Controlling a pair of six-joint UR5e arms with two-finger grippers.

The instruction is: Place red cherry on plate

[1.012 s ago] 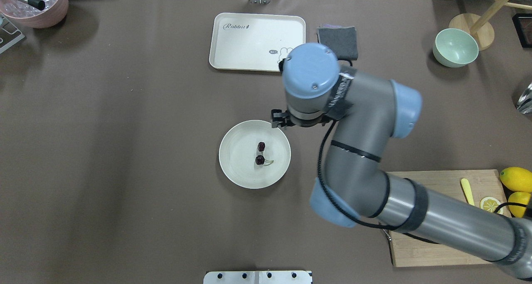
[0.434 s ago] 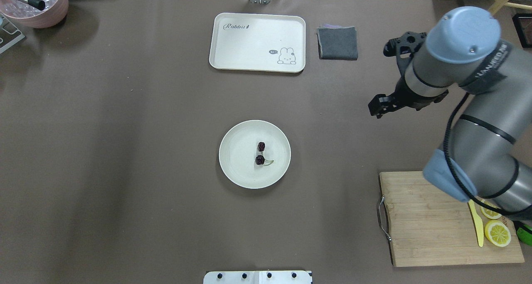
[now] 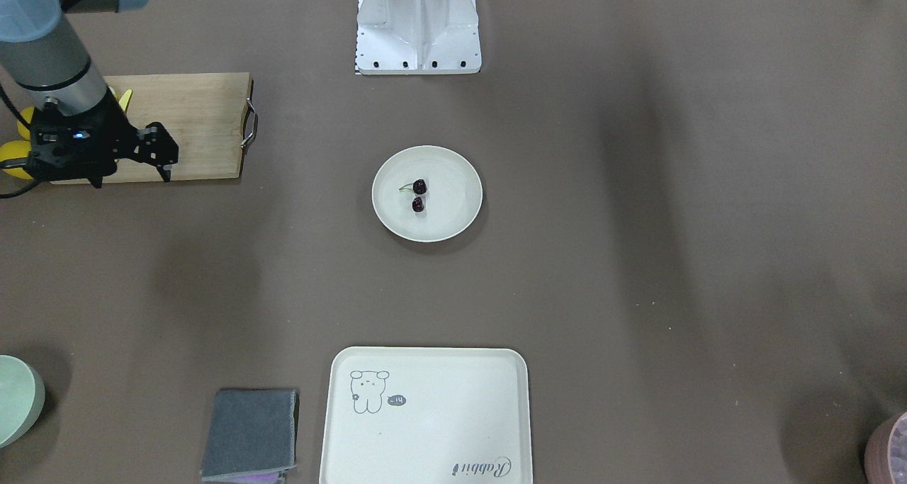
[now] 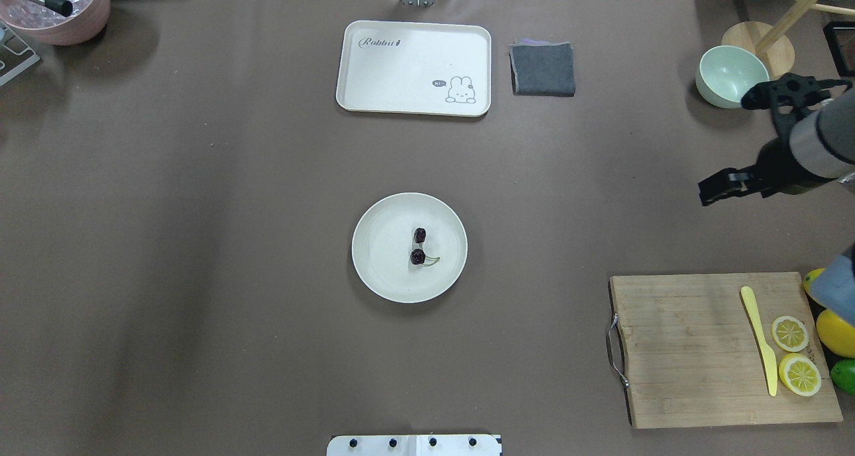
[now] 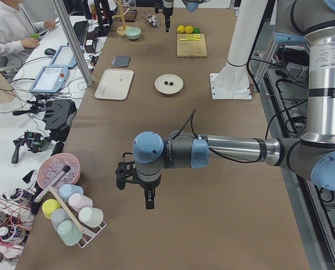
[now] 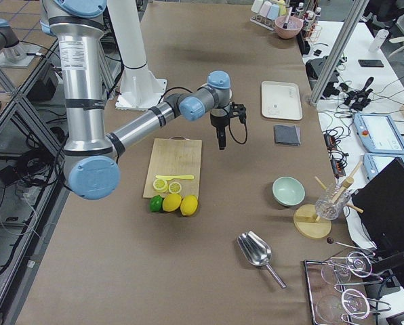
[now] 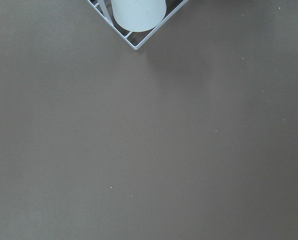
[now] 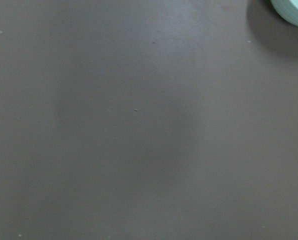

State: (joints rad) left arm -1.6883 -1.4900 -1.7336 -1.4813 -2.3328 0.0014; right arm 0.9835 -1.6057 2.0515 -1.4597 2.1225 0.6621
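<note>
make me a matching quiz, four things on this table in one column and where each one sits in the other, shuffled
Things:
1. red cherry
2. yellow knife
3. grey cloth
4. mint bowl

Places:
A. on the cutting board
B. beside the tray
C. on the plate
D. next to the wooden stand base

Pairs: 1-C, 2-A, 3-B, 4-D

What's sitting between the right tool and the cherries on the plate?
Only bare brown table cover, then the rim of the plate, lies between the right tool and the red cherry. The overhead view shows it.
</note>
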